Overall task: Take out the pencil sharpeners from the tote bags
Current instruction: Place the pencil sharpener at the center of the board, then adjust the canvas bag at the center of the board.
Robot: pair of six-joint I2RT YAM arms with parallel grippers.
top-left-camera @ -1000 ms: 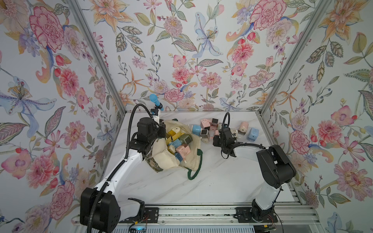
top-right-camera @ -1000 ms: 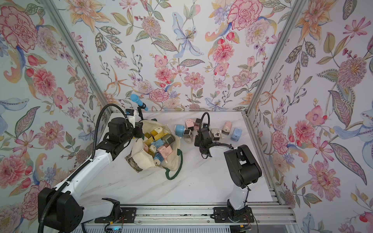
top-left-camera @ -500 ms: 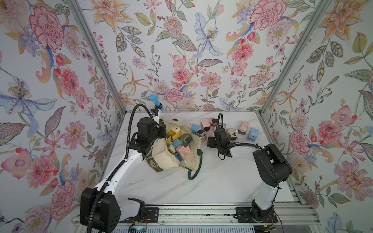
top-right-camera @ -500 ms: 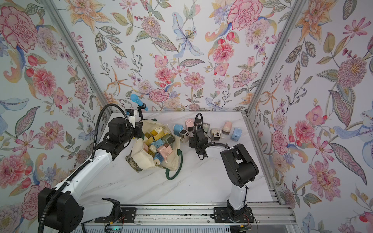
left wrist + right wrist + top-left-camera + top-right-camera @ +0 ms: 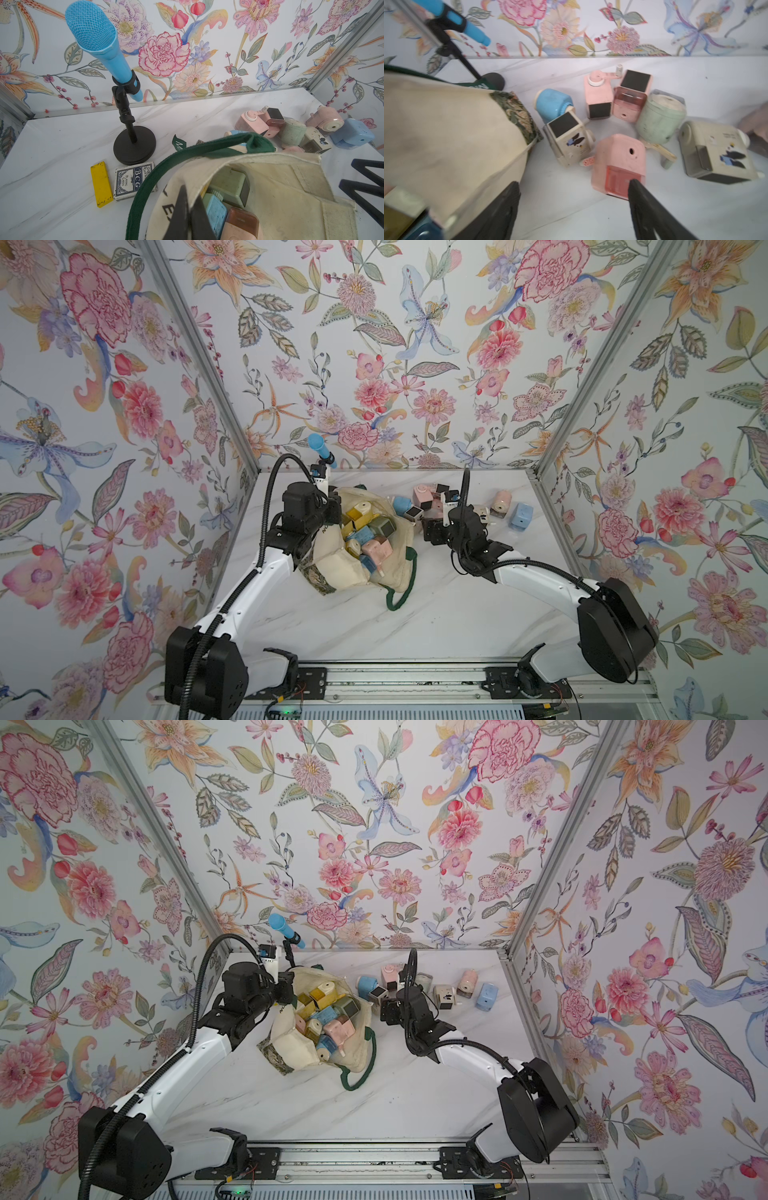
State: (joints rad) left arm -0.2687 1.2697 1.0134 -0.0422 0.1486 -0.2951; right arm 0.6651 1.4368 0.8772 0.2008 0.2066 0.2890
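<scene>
1. White-shelled left arm (image 5: 249,591) and right arm (image 5: 536,580), with black joint housings and black brackets on a silver mounting rail (image 5: 395,674).
2. Black corrugated cables (image 5: 262,531) arch above that rail.
3. Left gripper (image 5: 190,194), right gripper (image 5: 573,184): matte black tapered fingers.

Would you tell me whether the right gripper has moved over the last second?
Yes: in a top view the right gripper has shifted toward the tote, away from the boxy blue sharpener.

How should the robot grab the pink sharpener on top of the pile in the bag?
Probably by its boxy body, across two flat sides, coming straight down from above. The pink sharpener lies on top of the pile in the open bag, so its top is free, while other sharpeners crowd its lower edges. The right pincer is open beside the bag.
</scene>
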